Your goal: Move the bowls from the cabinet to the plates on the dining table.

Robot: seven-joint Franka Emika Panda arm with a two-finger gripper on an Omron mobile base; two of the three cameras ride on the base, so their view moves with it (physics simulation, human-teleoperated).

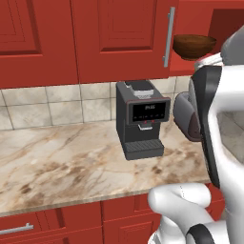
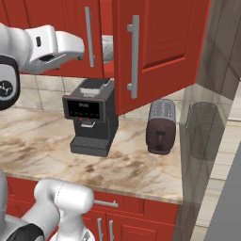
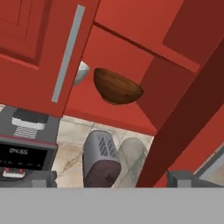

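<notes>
The cabinet (image 1: 114, 38) is red throughout, doors and shelf alike, with silver bar handles (image 2: 134, 56). One bowl (image 3: 117, 86) is dark glossy brown; the edge of a second bowl (image 3: 82, 72) beside it is pale grey-white. The coffee machine (image 1: 140, 119) is dark grey with a black display panel. The toaster (image 2: 161, 126) has a silver-grey top and a dark maroon front. The counter (image 1: 62, 162) is beige marble with brown veining, and the wall tiles (image 1: 47, 105) are pale beige. The drawer fronts (image 1: 52, 224) are red.
</notes>
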